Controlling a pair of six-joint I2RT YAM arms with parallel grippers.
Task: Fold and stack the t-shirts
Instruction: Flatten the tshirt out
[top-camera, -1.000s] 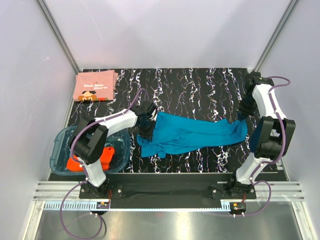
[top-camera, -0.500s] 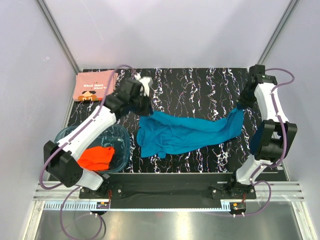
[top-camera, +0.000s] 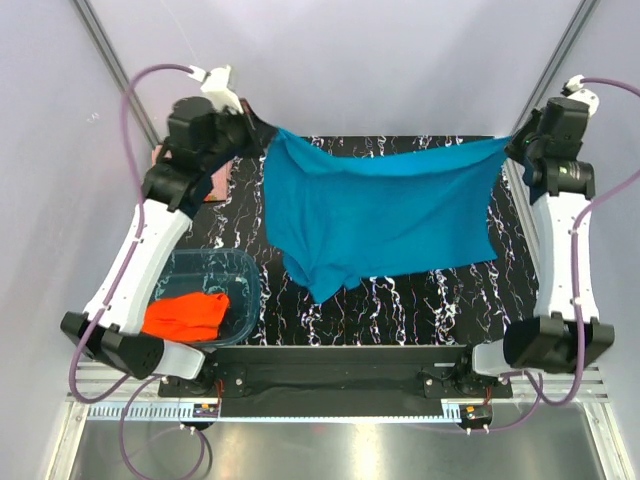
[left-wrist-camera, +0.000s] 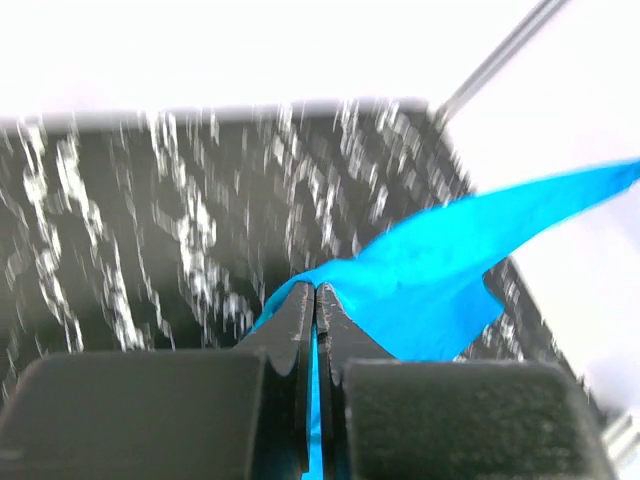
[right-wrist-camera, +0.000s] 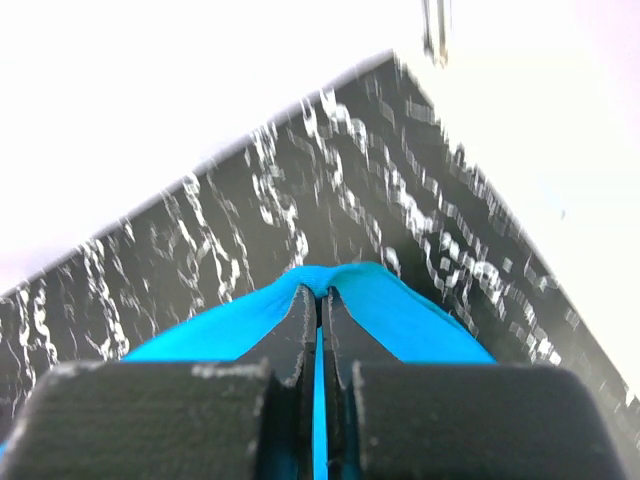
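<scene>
Black marbled table (top-camera: 420, 300) lies under the teal-blue t-shirt (top-camera: 385, 215), which hangs spread out in the air. At near left, the clear tub (top-camera: 240, 275) holds the crumpled orange-red t-shirt (top-camera: 185, 315). The left gripper (left-wrist-camera: 315, 290) and right gripper (right-wrist-camera: 318, 292) each pinch an upper corner of the teal-blue t-shirt.

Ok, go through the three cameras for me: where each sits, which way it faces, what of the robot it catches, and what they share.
Top external: above and behind the bases, looking down on the table; shows both arms, with the teal shirt stretched between the left gripper and the right gripper.
Left wrist: on the left wrist, looking along its shut fingers across the table.
Right wrist: likewise, along its own shut fingers.
Shared: every view shows the teal shirt, pinched at a corner.
</scene>
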